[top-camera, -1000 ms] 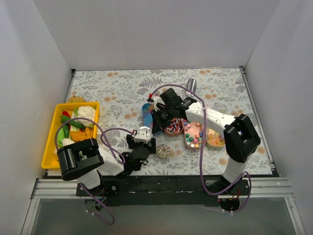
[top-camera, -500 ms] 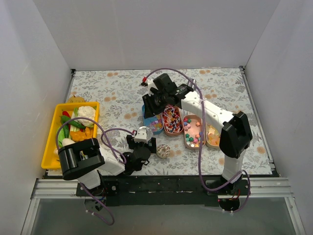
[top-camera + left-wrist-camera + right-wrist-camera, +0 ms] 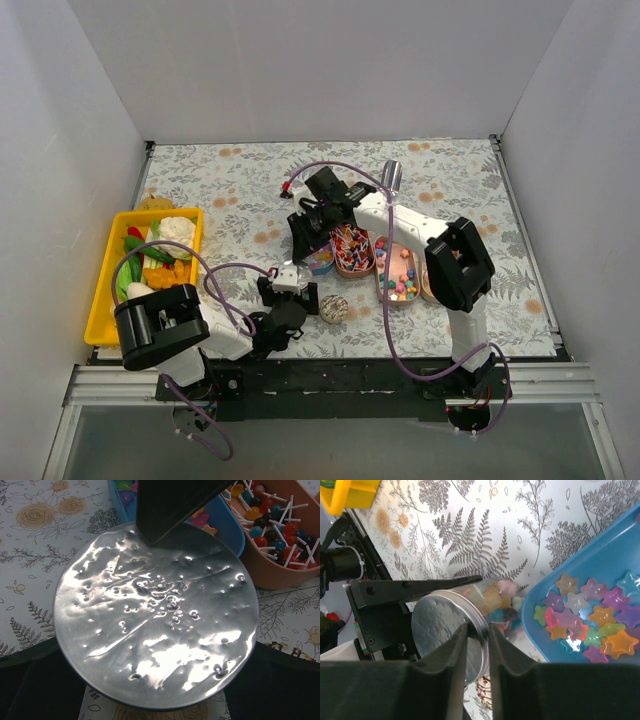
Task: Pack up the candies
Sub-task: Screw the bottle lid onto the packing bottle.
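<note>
- Floral-print desk [image 3: 220, 190], white walls [image 3: 300, 70]: star-shaped candies [image 3: 590, 617] fill a blue tray [image 3: 600, 555].
- The left hand [image 3: 291, 280] clasps a silver-lidded jar [image 3: 155, 615] with more sweets inside.
- The right hand [image 3: 477, 645] hangs over the jar's rim, fingers slightly parted, pinching nothing.

Looks like a robotics lab test cell, not anybody's kitchen. Plain white panel walls [image 3: 90, 120] box the table [image 3: 220, 190] in on three sides, the back one well beyond the right gripper [image 3: 303, 238]. The fern print is just a cloth on the tabletop. Both arms are bolted to a metal rail [image 3: 110, 383] at the near edge, with purple cables [image 3: 386, 310] looping loose. Left of the left gripper [image 3: 289, 282] there's a yellow bin [image 3: 98, 322] of toy vegetables [image 3: 160, 248], so basically props.
</note>
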You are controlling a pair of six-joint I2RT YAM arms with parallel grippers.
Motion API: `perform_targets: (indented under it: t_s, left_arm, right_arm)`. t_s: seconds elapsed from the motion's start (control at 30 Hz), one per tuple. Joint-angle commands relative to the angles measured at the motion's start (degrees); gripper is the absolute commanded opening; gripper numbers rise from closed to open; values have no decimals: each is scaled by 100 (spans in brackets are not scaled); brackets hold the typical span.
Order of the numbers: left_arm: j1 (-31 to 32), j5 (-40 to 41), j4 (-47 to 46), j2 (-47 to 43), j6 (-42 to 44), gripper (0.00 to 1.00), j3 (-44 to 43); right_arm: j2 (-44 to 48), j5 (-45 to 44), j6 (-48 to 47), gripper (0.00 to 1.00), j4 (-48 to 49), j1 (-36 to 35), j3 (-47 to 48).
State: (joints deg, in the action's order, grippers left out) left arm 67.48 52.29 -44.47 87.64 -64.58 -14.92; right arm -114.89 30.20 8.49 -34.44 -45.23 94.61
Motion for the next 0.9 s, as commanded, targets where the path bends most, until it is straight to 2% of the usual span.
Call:
perform_targets:
  t_s: [0.0,0.17,0.43,0.63,0.73,0.77,0.83,0.87]
  left_arm:
    - [46,-554,1071,263,-459,76,235]
    - [46,-518,1265,350,-591,76,138]
    - [46,-492,1458,386,-828,77,94]
    - [46,-518,1459,403,-811,77,103]
    - [46,-571,1388,377,-715,77,121]
    - [54,-571,1380,360,-688,77,129]
    - [81,-571,1353,351,-662,77,129]
    - [89,-571,1336,359,-635,77,138]
  right_arm:
    - [247,276,-172,22,25,-73,-284]
    - [485,338,-199,11,51,-100,-767]
    - [1117,505,-164,6,323,-231,-2085]
    - [1469,531,-190,4,324,-363,-2368]
    - [1732,-301,-137,4,140,-381,-2114]
    - [1803,-1000,-15,4,104,-381,-1869]
    - [1988,-1558,100,6,156,-372,-1587]
    - [2023,-1900,152,18,200,-372,-1342]
